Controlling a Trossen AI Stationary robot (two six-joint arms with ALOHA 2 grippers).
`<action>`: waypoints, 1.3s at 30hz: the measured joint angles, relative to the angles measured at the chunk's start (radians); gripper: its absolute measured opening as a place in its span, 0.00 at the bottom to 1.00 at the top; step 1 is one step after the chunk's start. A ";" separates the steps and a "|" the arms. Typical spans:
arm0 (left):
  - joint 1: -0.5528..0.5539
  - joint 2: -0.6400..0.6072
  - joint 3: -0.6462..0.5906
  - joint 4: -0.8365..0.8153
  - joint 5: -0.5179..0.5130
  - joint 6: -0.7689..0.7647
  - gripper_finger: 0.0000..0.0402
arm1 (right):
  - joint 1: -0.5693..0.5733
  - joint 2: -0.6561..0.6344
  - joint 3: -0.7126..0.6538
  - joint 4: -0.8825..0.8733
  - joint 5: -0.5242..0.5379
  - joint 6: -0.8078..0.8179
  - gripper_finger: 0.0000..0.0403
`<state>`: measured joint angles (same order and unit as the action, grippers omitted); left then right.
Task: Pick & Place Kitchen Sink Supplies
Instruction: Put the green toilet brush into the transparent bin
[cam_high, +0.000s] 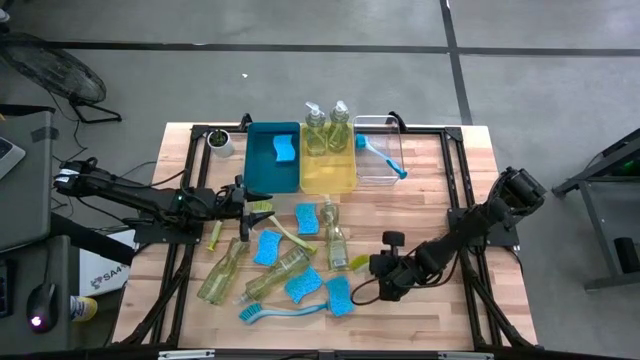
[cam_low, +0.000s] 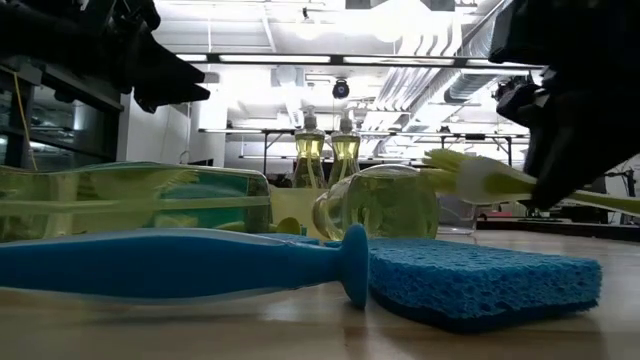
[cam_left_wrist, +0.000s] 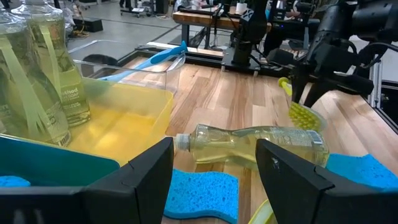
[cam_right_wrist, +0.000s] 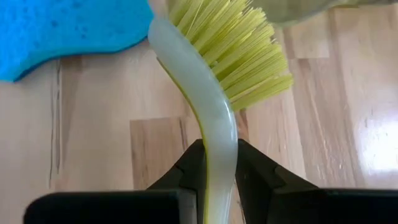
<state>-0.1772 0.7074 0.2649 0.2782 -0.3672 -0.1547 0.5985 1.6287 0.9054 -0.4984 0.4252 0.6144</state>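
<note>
Near the middle of the bench (cam_high: 420, 180), the right gripper (cam_right_wrist: 216, 163) has its fingers pinching the pale handle of a yellow-green dish brush (cam_right_wrist: 217, 81), bristle head beside a blue sponge (cam_right_wrist: 68, 28). The left gripper (cam_left_wrist: 214, 171) hovers with fingers spread above a lying soap bottle (cam_left_wrist: 255, 144), near the yellow tray (cam_left_wrist: 134, 121).

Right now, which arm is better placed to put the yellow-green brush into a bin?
The right. Its end effector is shut on the yellow-green brush, just above the wood. The left end effector is open and empty, near the yellow bin.
</note>
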 joint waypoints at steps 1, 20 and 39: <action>0.000 0.000 0.000 -0.001 0.000 0.000 0.55 | -0.006 0.000 0.000 0.000 0.003 0.000 0.13; 0.000 -0.018 0.000 -0.006 -0.011 0.061 0.55 | -0.056 -0.090 0.025 0.004 0.181 -0.099 0.13; 0.000 -0.174 -0.128 0.042 -0.017 0.098 0.55 | -0.240 -0.240 0.025 0.099 0.379 -0.230 0.13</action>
<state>-0.1772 0.5332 0.1366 0.3206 -0.3840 -0.0572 0.3582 1.3888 0.9306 -0.3998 0.8041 0.3843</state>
